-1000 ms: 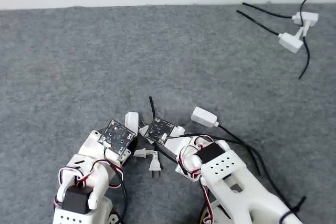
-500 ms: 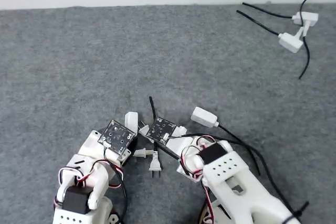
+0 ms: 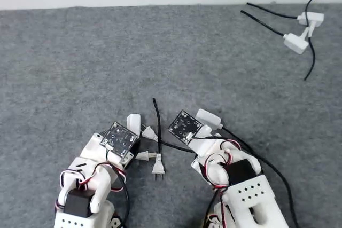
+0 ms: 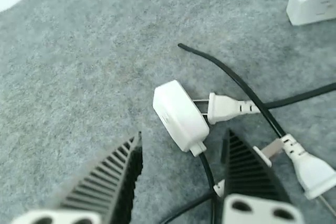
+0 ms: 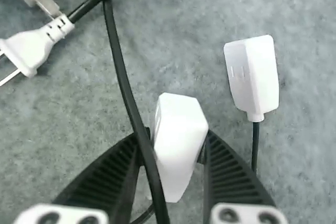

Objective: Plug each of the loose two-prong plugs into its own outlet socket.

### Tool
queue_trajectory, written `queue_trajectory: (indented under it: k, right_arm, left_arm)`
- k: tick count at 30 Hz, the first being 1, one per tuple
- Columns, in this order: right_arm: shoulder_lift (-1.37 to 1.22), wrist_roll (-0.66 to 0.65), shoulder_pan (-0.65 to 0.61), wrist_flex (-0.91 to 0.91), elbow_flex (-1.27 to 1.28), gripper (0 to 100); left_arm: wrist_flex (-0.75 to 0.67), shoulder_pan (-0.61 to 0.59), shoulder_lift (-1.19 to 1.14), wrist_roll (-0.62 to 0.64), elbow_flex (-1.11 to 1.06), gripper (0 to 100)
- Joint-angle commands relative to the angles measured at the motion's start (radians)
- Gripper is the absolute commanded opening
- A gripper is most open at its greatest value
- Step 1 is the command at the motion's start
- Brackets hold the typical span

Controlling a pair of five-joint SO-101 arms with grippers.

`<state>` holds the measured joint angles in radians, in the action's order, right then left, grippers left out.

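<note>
We have our right gripper (image 5: 172, 136) partly open over a white outlet socket (image 5: 178, 116), its long axis running along the jaws with a black cord (image 5: 118, 66) lying against it. Our left gripper (image 4: 184, 135) is hanging open just over a second socket (image 4: 176, 113), and a loose plug (image 3: 158, 167) is lying between the arms, nearer the left.

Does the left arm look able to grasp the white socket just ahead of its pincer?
Probably yes: the left pincer is open, and the socket lies right ahead of its gap. A black cable beside it, near one finger, might get pinched too.
</note>
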<state>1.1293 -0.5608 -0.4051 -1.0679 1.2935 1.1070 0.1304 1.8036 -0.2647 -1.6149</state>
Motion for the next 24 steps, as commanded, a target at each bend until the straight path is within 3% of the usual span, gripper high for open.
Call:
queue_trajectory:
  k: [1, 18, 22, 24]
  right_arm:
    - [0.022, -0.014, 0.012, -0.005, -0.008, 13.7]
    - [0.022, -0.012, -0.076, -0.013, -0.002, 13.9]
    - [0.022, -0.008, -0.217, -0.007, 0.037, 23.4]
    - [0.024, -0.008, -0.228, -0.005, 0.034, 28.1]
  left_arm:
    - [-0.028, 0.009, 0.006, -0.005, 0.007, 24]
    - [-0.028, 0.009, 0.006, -0.005, 0.007, 24]
    - [-0.028, 0.009, 0.006, -0.005, 0.007, 24]
    - [-0.028, 0.009, 0.006, -0.005, 0.007, 24]
